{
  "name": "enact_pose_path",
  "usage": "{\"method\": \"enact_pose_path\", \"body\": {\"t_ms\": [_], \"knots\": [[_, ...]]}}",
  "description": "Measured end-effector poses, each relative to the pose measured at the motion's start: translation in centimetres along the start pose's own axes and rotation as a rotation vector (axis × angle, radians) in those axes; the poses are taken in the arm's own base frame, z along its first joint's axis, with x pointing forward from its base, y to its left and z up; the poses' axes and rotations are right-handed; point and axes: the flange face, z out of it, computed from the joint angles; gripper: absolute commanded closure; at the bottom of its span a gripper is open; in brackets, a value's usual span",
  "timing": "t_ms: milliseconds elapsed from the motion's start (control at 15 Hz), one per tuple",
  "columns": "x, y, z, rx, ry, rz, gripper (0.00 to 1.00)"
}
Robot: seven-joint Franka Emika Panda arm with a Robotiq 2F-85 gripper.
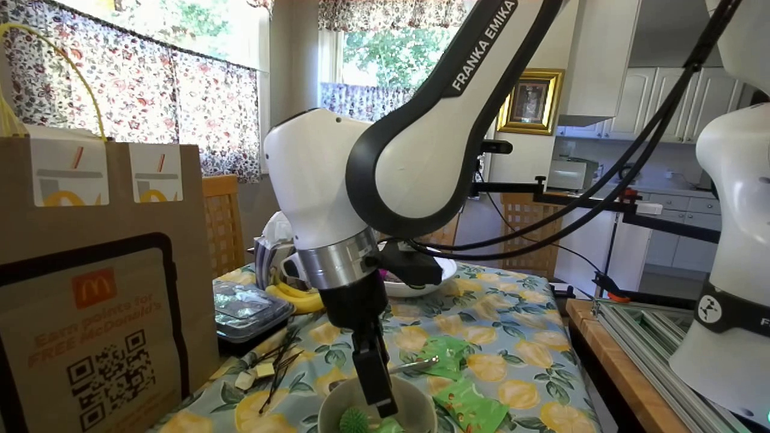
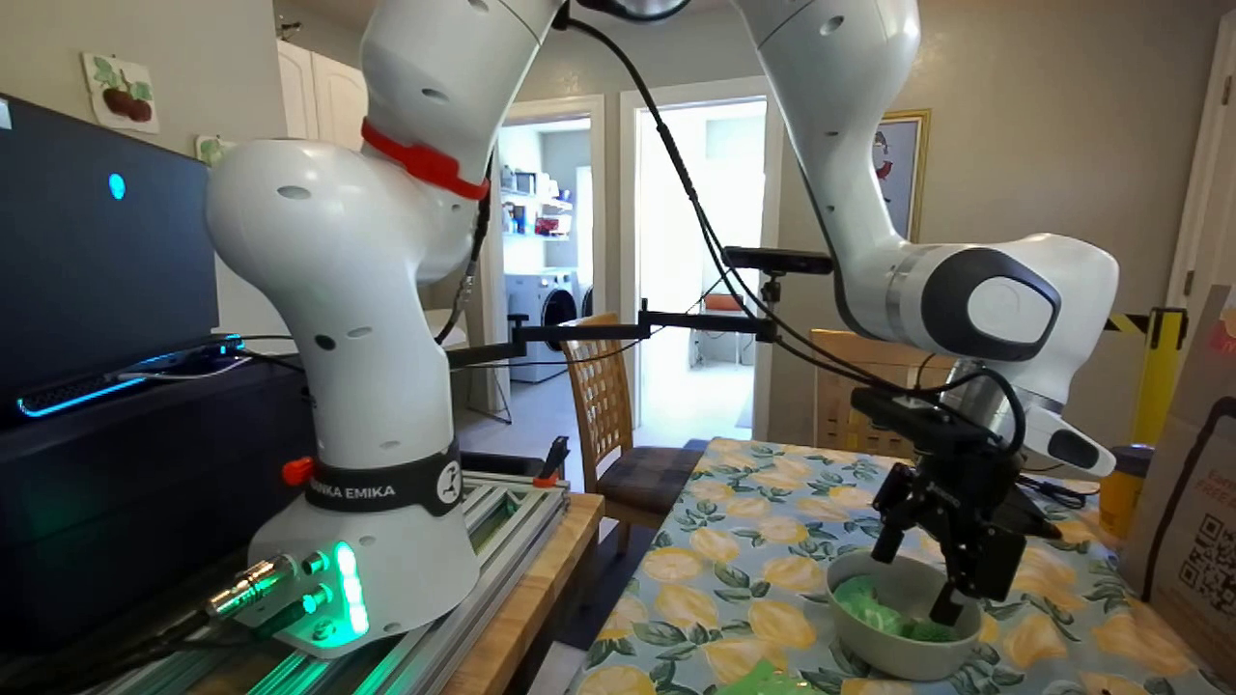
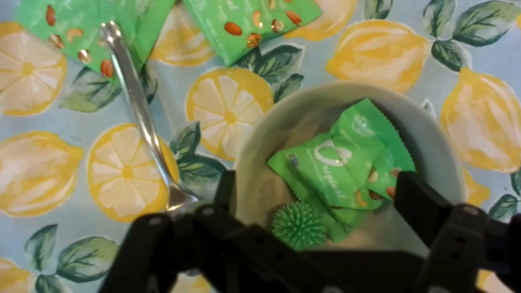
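Observation:
My gripper [image 3: 316, 183] points down over a pale bowl [image 3: 437, 150], its jaws wide apart with nothing held. Inside the bowl lie a crumpled green nut packet [image 3: 346, 162] and a green spiky ball [image 3: 299, 226], both visible between the fingers. The right finger [image 3: 419, 199] overlaps the packet's edge in the wrist view; I cannot tell whether it touches. In an exterior view, one fingertip [image 2: 946, 606] reaches down within the bowl's rim. A metal utensil [image 3: 136, 95] lies beside the bowl, its head hidden by the gripper. Two more green packets, a left one [image 3: 91, 32] and a right one [image 3: 252, 24], rest on the tablecloth.
A tall McDonald's paper bag [image 1: 120, 300] stands on the table. Near it are a clear-lidded container [image 1: 246, 310], bananas [image 1: 298, 296], small pale blocks [image 1: 255, 374] and thin dark sticks. A white dish [image 1: 421, 287] sits behind the gripper. A lidded yellow cup [image 2: 1123, 497] stands near the bag.

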Motion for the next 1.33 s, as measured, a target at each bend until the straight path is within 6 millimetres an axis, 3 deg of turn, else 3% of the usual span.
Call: {"method": "enact_pose_path", "body": {"t_ms": [400, 1333], "knots": [[1.3, 0.2, 1.3, 0.004, 0.006, 0.03, 0.0], [2.2, -1.6, 0.9, 0.07, 0.055, 0.096, 0.0]]}}
